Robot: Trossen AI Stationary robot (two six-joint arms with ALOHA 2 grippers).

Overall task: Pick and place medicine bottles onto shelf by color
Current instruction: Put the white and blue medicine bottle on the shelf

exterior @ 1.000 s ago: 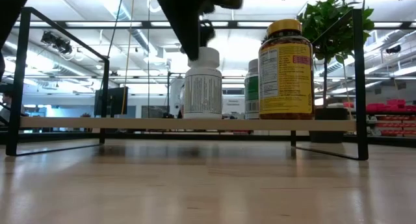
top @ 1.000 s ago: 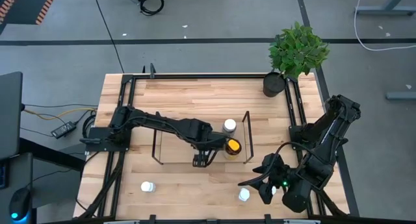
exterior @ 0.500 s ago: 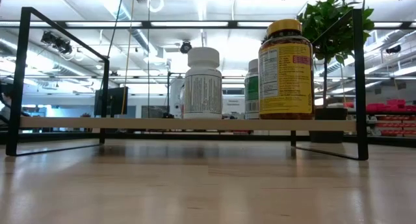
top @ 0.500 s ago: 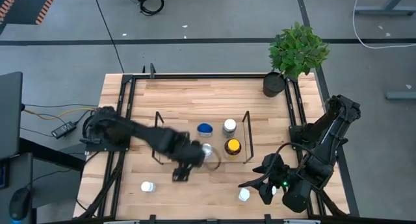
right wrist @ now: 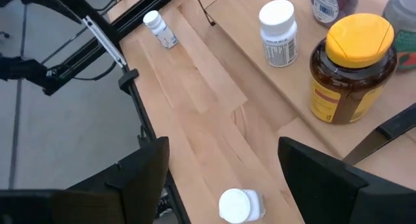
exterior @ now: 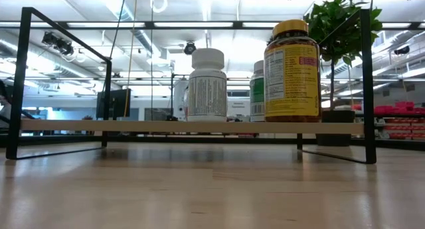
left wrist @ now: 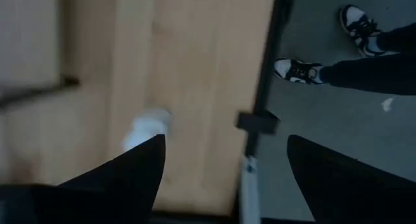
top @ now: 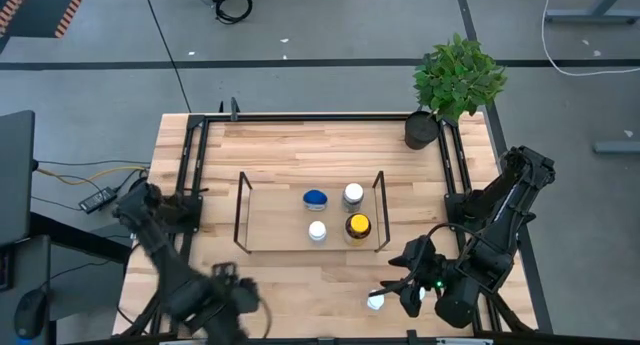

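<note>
Though your bottle labels stay too small to read, shelf (top: 250,217) carries amber bottle (top: 358,227), blue-capped bottle (top: 316,199), two white-capped bottles, left gripper (left wrist: 221,169) blurred beyond shelf's near-left corner, fingers spread, right gripper (right wrist: 221,162) near its right end, fingers apart, empty.

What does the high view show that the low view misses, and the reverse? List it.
High view only: the blue cap of one round bottle on the black wire shelf, and a loose white-capped bottle beside the right end effector. Low view only: the bottles' printed labels, the room behind. Both: the shelf, the amber yellow-capped bottle, the white-capped shelf bottle, the green potted plant.
</note>
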